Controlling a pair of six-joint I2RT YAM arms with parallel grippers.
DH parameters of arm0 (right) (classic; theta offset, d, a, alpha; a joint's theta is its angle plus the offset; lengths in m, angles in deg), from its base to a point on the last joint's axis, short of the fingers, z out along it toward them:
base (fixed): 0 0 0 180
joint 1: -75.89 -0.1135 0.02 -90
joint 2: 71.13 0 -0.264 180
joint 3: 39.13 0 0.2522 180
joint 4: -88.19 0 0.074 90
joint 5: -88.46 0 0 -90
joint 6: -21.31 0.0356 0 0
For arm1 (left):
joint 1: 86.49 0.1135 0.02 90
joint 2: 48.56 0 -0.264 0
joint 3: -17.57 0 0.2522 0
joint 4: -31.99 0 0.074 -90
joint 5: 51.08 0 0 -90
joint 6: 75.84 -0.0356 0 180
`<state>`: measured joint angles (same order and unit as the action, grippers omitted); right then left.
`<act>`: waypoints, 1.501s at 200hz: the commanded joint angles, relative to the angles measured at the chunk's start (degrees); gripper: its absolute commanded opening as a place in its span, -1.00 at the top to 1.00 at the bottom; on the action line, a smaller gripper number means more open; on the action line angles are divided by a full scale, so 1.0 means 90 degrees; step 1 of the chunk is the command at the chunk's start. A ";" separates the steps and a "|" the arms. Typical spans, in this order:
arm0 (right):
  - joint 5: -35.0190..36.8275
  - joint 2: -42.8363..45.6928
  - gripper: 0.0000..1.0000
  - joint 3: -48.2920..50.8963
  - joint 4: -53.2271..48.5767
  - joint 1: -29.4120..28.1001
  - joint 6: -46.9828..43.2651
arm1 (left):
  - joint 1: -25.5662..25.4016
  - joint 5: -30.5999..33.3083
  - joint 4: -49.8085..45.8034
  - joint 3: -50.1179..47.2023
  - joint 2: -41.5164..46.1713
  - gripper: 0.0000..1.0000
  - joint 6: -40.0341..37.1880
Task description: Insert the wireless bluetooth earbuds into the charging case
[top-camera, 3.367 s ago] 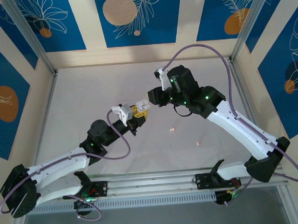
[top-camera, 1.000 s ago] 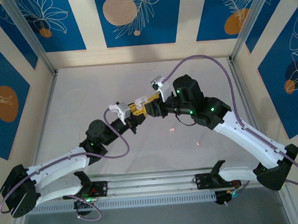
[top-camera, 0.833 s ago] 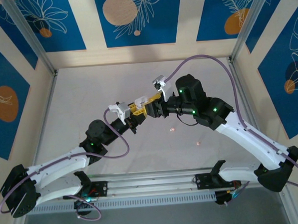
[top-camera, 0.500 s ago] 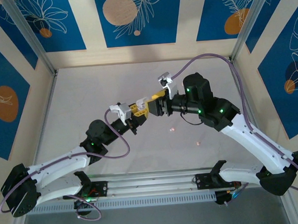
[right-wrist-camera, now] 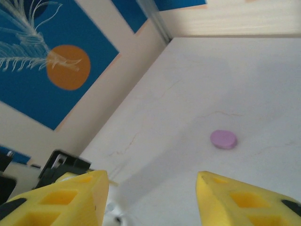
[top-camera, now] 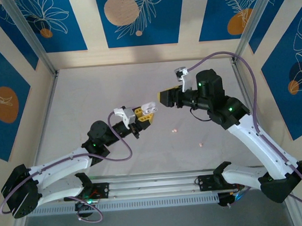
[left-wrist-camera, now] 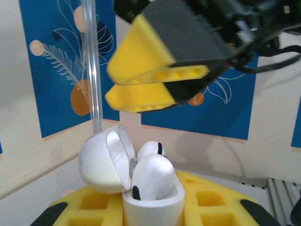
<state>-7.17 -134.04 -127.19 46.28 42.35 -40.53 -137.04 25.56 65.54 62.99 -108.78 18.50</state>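
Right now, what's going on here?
The left hand grips a white pebble-shaped charging case, lid open, with two white earbuds sitting in it. The right hand is open and empty, in the air near the case, not touching it. Two tiny peach-pink buds lie loose on the pale table.

The left arm (top-camera: pixel 67 165) stretches high over the table, and its left gripper (top-camera: pixel 142 115) is clamped on the open charging case (top-camera: pixel 149 108). The right arm (top-camera: pixel 248 133) arches high, elbow bent. Its right gripper (top-camera: pixel 163 98) hangs just beyond the case, slightly above it, jaws parted.
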 commanded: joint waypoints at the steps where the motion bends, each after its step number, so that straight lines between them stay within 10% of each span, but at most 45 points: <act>1: -0.0962 -0.0215 -0.08 -0.0230 -0.0340 0.0418 0.0737 | -0.0029 -0.0538 0.0096 0.0163 -0.0092 0.54 -0.0223; 95: -0.2582 -0.1108 -0.19 -0.1048 -0.1543 0.0670 0.0611 | -0.0029 -0.1032 -0.0022 0.0542 -0.0504 0.54 -0.0453; 300: -0.2672 -0.1019 -0.05 -0.1013 -0.2664 0.0465 -0.0414 | -0.0029 -0.0437 0.0251 0.0470 -0.0479 0.53 -0.0340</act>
<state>-30.30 -145.34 -136.90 26.74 47.03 -42.72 -137.04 18.59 63.16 66.73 -113.98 15.27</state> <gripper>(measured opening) 0.527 0.237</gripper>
